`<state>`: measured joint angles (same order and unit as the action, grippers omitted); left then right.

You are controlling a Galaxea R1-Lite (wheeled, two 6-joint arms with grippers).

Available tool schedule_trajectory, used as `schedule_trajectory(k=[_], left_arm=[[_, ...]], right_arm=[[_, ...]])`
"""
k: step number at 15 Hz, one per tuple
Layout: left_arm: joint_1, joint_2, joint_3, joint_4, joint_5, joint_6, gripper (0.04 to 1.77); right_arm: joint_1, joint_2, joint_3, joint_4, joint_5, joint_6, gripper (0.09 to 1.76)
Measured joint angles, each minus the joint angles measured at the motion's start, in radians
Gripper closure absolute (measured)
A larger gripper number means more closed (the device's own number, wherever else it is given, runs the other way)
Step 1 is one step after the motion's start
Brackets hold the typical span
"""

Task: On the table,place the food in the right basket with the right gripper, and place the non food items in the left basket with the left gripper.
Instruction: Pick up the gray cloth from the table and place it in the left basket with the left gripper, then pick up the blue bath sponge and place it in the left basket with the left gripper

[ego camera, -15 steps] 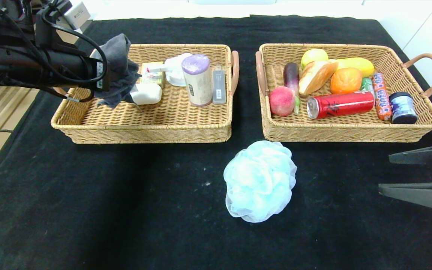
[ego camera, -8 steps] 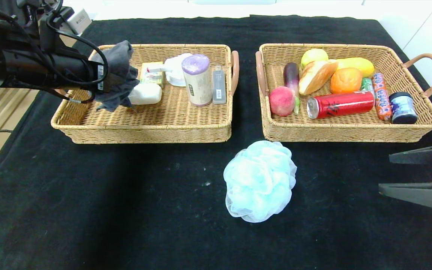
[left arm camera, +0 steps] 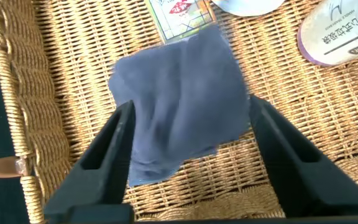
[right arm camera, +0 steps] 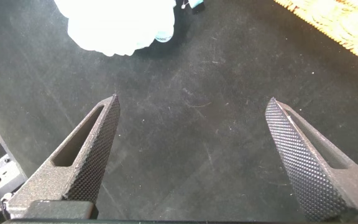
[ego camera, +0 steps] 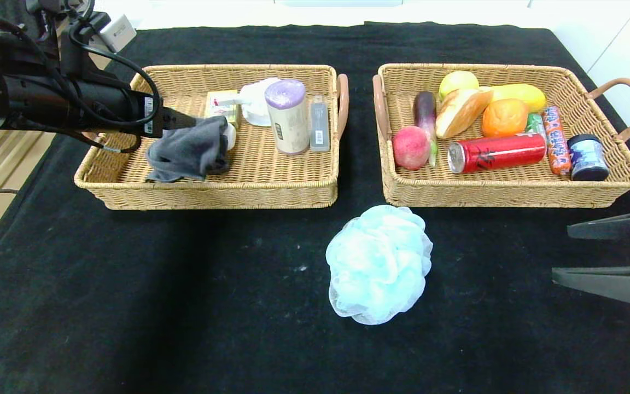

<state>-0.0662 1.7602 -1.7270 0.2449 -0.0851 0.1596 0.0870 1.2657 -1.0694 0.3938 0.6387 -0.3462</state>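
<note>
Left tool (left arm camera: 188, 118): held above the left woven straw basket (ego camera: 129, 191), with its two black fingers (left arm camera: 114, 155) spread wide apart; nothing is gripped.
Dark grey cloth (ego camera: 186, 153): seen lying crumpled in the left basket, below the spread fingers, partly on top of a white bar (ego camera: 229, 135).
Other things in the left basket: a purple-topped tube (ego camera: 287, 116), a grey flat stick (ego camera: 319, 124) and a small printed box (ego camera: 222, 104) are seen.
Right tool (right arm camera: 191, 149): kept low over the black desk (ego camera: 184, 306) near the right edge, opened wide and empty.
Light blue mesh bath puff (ego camera: 379, 264): left on the desk, in front of the gap between the two baskets.
Right woven straw basket (ego camera: 512, 194): filled with a red can (ego camera: 496, 152), a peach (ego camera: 410, 146), an orange (ego camera: 504, 117) and more food.
</note>
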Motion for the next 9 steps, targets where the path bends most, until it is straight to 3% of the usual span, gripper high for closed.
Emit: schedule_trajectory(k=[9], left_arm=[[-0.004,-0.01,0.016,0.008,-0.002,-0.004,0.21]], right_arm=[[0.0,0.0,0.0,0.0,0.0,0.0,0.14]])
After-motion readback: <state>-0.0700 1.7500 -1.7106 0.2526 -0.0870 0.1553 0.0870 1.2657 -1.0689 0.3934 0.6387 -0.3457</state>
